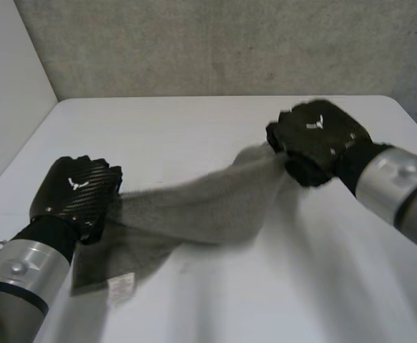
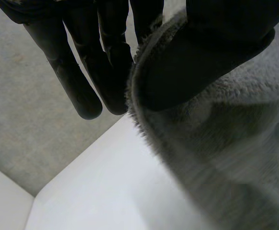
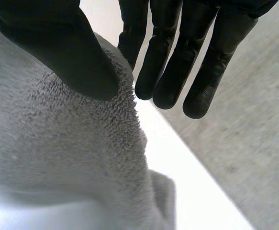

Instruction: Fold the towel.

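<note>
A grey fluffy towel (image 1: 194, 207) is stretched between my two hands above the white table (image 1: 194, 128). My left hand (image 1: 79, 193) is shut on its near-left end, and a white label (image 1: 121, 287) hangs below that end. In the left wrist view the thumb (image 2: 196, 62) presses the towel's edge (image 2: 235, 143) against the fingers (image 2: 82, 81). My right hand (image 1: 315, 139) is shut on the far-right end, raised over the table's middle right. In the right wrist view the thumb (image 3: 62, 52) pinches the towel (image 3: 67, 153) against the fingers (image 3: 177, 67).
A grey wall (image 1: 229, 43) rises behind the table's far edge, and a pale wall (image 1: 8, 86) stands at the left. Bare tabletop lies in front of the towel and beyond it.
</note>
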Motion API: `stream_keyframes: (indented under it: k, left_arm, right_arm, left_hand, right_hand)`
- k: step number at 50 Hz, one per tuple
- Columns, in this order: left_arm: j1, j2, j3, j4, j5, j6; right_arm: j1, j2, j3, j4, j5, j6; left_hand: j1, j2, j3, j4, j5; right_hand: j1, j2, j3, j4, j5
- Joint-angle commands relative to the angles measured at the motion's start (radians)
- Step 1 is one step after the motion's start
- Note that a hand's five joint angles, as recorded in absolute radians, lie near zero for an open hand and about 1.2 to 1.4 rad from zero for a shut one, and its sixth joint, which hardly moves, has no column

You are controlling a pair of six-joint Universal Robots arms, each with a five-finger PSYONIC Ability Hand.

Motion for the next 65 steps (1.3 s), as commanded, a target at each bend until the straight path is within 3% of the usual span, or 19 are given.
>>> stream_keyframes:
  k: [1, 13, 17, 19, 24, 26, 27, 28, 29, 31, 32, 36, 47, 52, 57, 65]
  left_arm:
    - [-0.026, -0.08, 0.039, 0.016, 0.002, -0.011]
    - [-0.025, -0.352, 0.181, 0.015, 0.006, -0.006]
    - [-0.021, -0.44, 0.274, 0.02, 0.006, -0.003]
    - [-0.018, -0.52, 0.428, 0.036, 0.003, 0.003]
    - [-0.009, -0.563, 0.733, 0.081, -0.003, 0.014]
    - [-0.006, -0.563, 0.839, 0.108, -0.004, 0.008]
    - [-0.003, -0.563, 0.931, 0.143, -0.007, 0.001]
    - [-0.003, -0.563, 0.932, 0.144, -0.007, 0.001]
    - [0.0, -0.555, 1.002, 0.185, -0.013, 0.001]
    - [0.002, -0.548, 1.044, 0.222, -0.02, 0.001]
    - [0.009, -0.532, 1.054, 0.251, -0.027, 0.004]
    - [0.025, -0.499, 1.027, 0.273, -0.033, 0.001]
    - [0.083, -0.434, 0.504, 0.286, -0.018, 0.011]
    - [0.075, -0.465, 0.254, 0.349, -0.017, 0.017]
    - [0.074, -0.498, 0.15, 0.352, -0.018, 0.056]
    - [0.071, -0.436, 0.05, 0.339, -0.02, 0.142]
  right_arm:
    - [0.017, -0.034, 0.106, 0.098, -0.001, -0.012]
    - [0.017, 0.167, 0.046, 0.214, 0.061, -0.168]
    - [0.021, 0.302, -0.108, 0.164, 0.111, -0.19]
    - [0.021, 0.351, -0.19, 0.124, 0.125, -0.19]
    - [0.021, 0.43, -0.463, -0.109, 0.215, -0.188]
    - [0.022, 0.419, -0.573, -0.361, 0.295, -0.183]
    - [0.022, 0.419, -0.573, -0.362, 0.295, -0.183]
    - [0.022, 0.398, -0.586, -0.49, 0.315, -0.18]
    - [0.022, 0.397, -0.586, -0.491, 0.315, -0.18]
    - [0.024, 0.321, -0.552, -0.668, 0.32, -0.148]
    - [0.024, 0.321, -0.552, -0.669, 0.32, -0.148]
    - [0.022, 0.253, -0.433, -0.682, 0.295, -0.099]
    - [0.027, 0.192, -0.098, -0.49, 0.231, -0.117]
    - [0.05, 0.288, 0.07, -0.404, 0.237, -0.11]
    - [0.083, 0.391, 0.141, -0.329, 0.238, -0.113]
    - [0.093, 0.387, 0.163, -0.191, 0.235, -0.072]
  left_hand:
    - [0.196, 0.179, 0.18, 0.178, 0.181]
    - [0.196, 0.179, 0.18, 0.178, 0.181]
    - [0.196, 0.179, 0.18, 0.178, 0.181]
    - [0.196, 0.179, 0.18, 0.178, 0.181]
    - [0.196, 0.179, 0.18, 0.178, 0.181]
    - [0.196, 0.179, 0.18, 0.178, 0.181]
    - [0.196, 0.179, 0.18, 0.178, 0.181]
    - [0.196, 0.179, 0.18, 0.178, 0.181]
    - [0.196, 0.179, 0.18, 0.178, 0.181]
    - [0.196, 0.179, 0.18, 0.178, 0.181]
    - [0.196, 0.179, 0.18, 0.178, 0.181]
    - [0.196, 0.179, 0.18, 0.178, 0.181]
    - [0.196, 0.179, 0.18, 0.178, 0.181]
    - [0.196, 0.179, 0.18, 0.178, 0.181]
    - [0.196, 0.179, 0.18, 0.178, 0.181]
    - [0.196, 0.179, 0.18, 0.178, 0.181]
  right_hand:
    - [0.433, 0.224, 0.211, 0.207, 0.244]
    - [0.433, 0.224, 0.211, 0.207, 0.244]
    - [0.433, 0.224, 0.211, 0.207, 0.244]
    - [0.433, 0.224, 0.211, 0.207, 0.244]
    - [0.433, 0.224, 0.211, 0.207, 0.244]
    - [0.433, 0.224, 0.211, 0.207, 0.244]
    - [0.433, 0.224, 0.211, 0.207, 0.244]
    - [0.433, 0.224, 0.211, 0.207, 0.244]
    - [0.433, 0.224, 0.211, 0.207, 0.244]
    - [0.433, 0.224, 0.211, 0.207, 0.244]
    - [0.433, 0.224, 0.211, 0.207, 0.244]
    - [0.433, 0.224, 0.211, 0.207, 0.244]
    - [0.433, 0.224, 0.211, 0.207, 0.244]
    - [0.433, 0.224, 0.211, 0.207, 0.244]
    - [0.433, 0.224, 0.211, 0.207, 0.244]
    - [0.433, 0.224, 0.211, 0.207, 0.244]
